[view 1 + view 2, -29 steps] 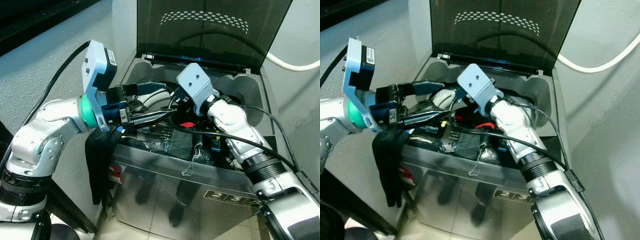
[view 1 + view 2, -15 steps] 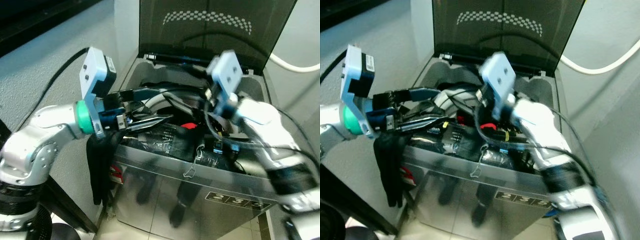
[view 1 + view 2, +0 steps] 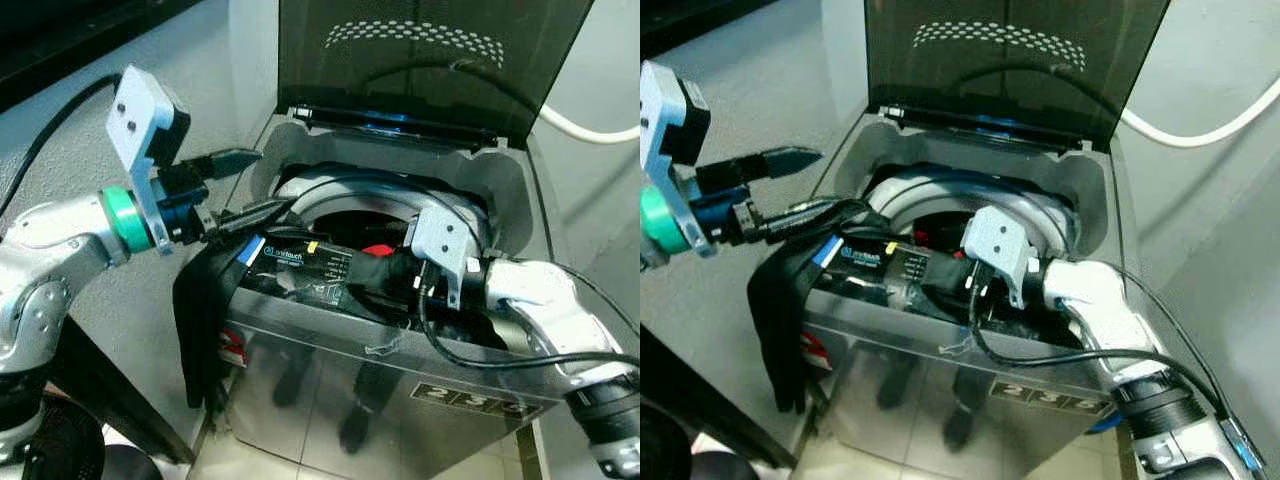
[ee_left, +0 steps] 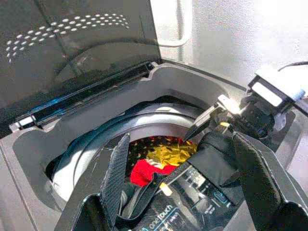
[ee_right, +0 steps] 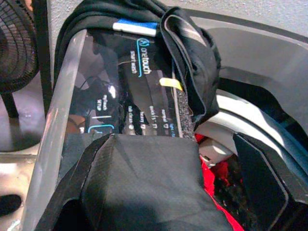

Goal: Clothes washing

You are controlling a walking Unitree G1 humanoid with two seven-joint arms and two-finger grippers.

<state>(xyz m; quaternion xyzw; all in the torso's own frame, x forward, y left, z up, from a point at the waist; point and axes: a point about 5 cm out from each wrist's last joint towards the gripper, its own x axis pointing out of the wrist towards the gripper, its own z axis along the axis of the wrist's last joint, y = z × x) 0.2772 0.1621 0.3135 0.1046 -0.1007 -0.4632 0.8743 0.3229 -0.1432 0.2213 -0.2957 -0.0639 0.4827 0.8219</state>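
The black garment (image 3: 375,272) lies across the washer (image 3: 380,350) front rim, at the spread right gripper (image 5: 159,159); the left gripper (image 3: 240,185), also spread, hovers far left.

A washing machine (image 3: 330,385) with a glossy, mirror-like metal front, matt grey plastic top rim (image 3: 500,185) and smooth dark tinted lid (image 3: 420,55). Soft matt black cloth (image 3: 205,310) drapes over its shiny control panel (image 5: 139,91). Red fabric (image 4: 147,171) lies inside.
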